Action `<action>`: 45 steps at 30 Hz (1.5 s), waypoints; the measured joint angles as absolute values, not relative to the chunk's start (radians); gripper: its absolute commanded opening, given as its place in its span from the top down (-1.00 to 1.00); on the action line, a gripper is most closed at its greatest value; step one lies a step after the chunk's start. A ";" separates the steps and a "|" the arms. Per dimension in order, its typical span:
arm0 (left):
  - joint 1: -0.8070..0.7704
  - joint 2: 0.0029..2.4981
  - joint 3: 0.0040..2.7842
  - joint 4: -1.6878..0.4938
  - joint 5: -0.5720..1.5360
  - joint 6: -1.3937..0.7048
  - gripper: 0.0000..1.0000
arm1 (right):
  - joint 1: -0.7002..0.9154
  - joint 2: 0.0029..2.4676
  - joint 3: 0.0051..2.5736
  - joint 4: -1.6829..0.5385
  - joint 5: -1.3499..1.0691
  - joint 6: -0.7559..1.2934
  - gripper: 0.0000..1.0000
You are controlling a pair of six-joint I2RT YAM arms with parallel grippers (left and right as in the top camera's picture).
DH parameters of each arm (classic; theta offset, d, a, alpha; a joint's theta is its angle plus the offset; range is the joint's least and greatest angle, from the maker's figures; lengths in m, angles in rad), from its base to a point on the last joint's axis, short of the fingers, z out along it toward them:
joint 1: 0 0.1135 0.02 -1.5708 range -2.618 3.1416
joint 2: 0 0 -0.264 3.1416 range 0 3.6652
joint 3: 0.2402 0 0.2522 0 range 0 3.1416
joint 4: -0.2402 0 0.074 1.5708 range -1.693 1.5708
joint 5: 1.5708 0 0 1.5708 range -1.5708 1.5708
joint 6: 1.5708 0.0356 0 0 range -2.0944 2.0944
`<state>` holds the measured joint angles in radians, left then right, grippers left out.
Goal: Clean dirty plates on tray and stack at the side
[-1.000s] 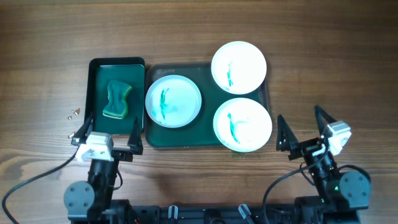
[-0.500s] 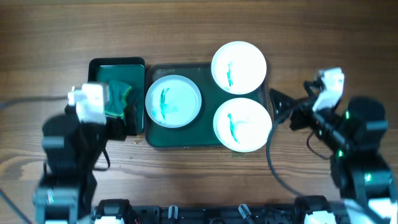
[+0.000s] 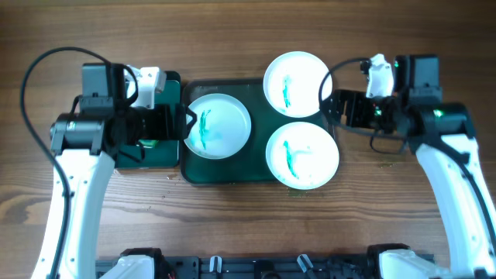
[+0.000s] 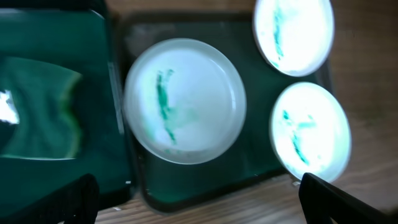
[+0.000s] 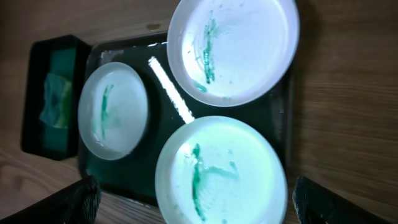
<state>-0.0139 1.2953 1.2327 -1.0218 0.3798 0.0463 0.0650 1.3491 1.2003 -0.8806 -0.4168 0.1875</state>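
Both jaws have swung forward, spread wide and empty, flanking three smeared plates (image 3: pixel 216 125) (image 3: pixel 297 84) (image 3: pixel 302 155) on one tray (image 3: pixel 257 133).

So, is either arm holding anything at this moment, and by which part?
Nothing is held. The left gripper and the right gripper hover open at opposite ends of the tray, with nothing between their fingers.
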 measured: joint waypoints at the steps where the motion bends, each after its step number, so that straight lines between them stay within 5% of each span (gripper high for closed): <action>1: -0.014 1.308 1.233 -1.022 0.396 0.046 -1.00 | 0.065 1.373 1.200 -0.867 -0.442 0.198 -0.74; 11: -0.014 1.326 1.234 -1.026 0.430 0.022 -0.96 | 0.273 1.551 1.213 -0.748 -0.483 0.297 -0.52; 20: -0.014 1.360 1.273 -1.086 0.105 -0.215 -0.91 | 0.482 1.829 1.441 -0.735 -0.358 0.424 -0.04; 28: -0.014 1.410 1.279 -1.107 -0.076 -0.322 -0.92 | 0.505 1.995 1.467 -0.629 -0.285 0.500 0.14; 33: -0.014 1.460 1.279 -1.106 -0.105 -0.337 -0.96 | 0.505 2.060 1.467 -0.579 -0.285 0.497 0.56; 45: -0.014 1.505 1.279 -1.088 -0.109 -0.344 -0.99 | 0.510 2.149 1.470 -0.559 -0.327 0.500 0.69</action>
<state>-0.0135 1.5047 1.2785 -1.0882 -0.1085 -0.3435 0.5098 2.1490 1.4696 -0.5587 -0.3271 0.5003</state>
